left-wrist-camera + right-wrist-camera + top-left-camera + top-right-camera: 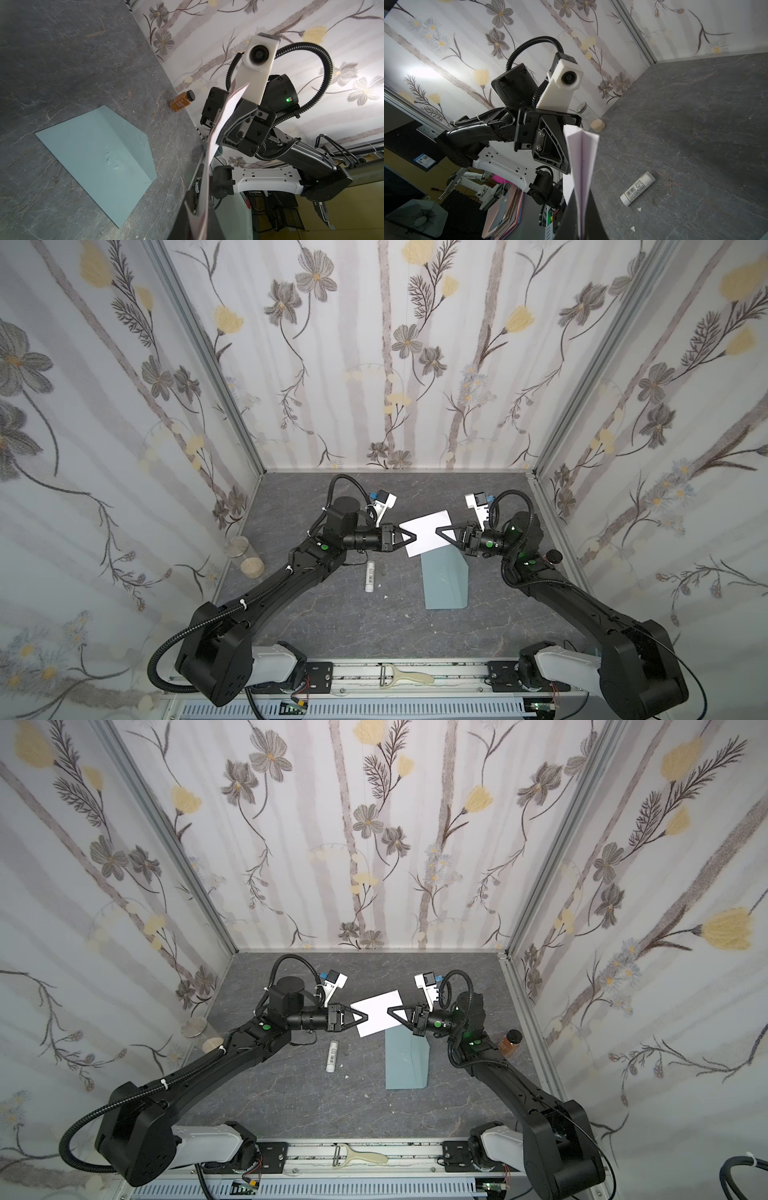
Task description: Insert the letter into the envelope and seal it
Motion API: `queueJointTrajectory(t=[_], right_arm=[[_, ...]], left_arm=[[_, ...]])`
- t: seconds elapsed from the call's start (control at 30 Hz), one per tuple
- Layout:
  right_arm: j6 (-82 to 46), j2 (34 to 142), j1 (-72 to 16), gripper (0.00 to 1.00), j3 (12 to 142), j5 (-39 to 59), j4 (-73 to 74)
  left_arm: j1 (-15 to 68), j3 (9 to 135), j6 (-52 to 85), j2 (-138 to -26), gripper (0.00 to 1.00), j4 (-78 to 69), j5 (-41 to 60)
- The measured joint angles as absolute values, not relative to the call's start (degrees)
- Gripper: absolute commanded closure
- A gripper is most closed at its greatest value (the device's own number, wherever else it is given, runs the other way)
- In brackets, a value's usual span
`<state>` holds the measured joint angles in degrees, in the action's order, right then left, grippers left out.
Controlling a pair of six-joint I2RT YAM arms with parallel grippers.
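While the letter (424,526) hangs mid-frame in both top views, white side up, it is bridged between the two grippers and sits clear of the table (332,614).

right gripper (441,532): jaws fully closed, pinching the sheet's right edge. In the right wrist view the paper runs out from between its fingertips, bent into a ridge along its length.

left gripper (410,537): fingers straddle the sheet's left edge, and the paper passes between them in the left wrist view. Can't tell whether they are clamping or slack.

envelope (444,585): flat on the table, lower centre-right in the top views, just below the letter. From above, its upper end tucks under the sheet's lower edge. The flap is folded out along the envelope's right side. The left wrist view shows the crease clearly, plus a few small dents in the face.

Other items:
- glue stick (370,576): on its side, left of the envelope and apart from it, below the left gripper in the frame.
- clear glass jar (243,556): against the left wall.
- amber bottle (510,1042): black cap, by the right wall beside the right arm.
- peeler (405,676): lying on the rail at bottom centre.
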<state>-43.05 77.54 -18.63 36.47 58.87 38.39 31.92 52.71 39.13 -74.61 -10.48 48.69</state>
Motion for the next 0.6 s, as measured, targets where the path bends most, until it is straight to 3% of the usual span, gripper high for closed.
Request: queueJointTrajectory(t=[0.2,0.6], right_arm=[[-46.1,76.1,-18.9,1.0,34.0,54.8,42.3],[-53.3,74.4,-25.4,1.0,31.9,34.5,49.9]], left_arm=[[31.7,48.9,41.5,-70.2,0.36,-13.9,42.3],[35.7,37.1,49.5,-63.2,0.38,-26.3,26.0]])
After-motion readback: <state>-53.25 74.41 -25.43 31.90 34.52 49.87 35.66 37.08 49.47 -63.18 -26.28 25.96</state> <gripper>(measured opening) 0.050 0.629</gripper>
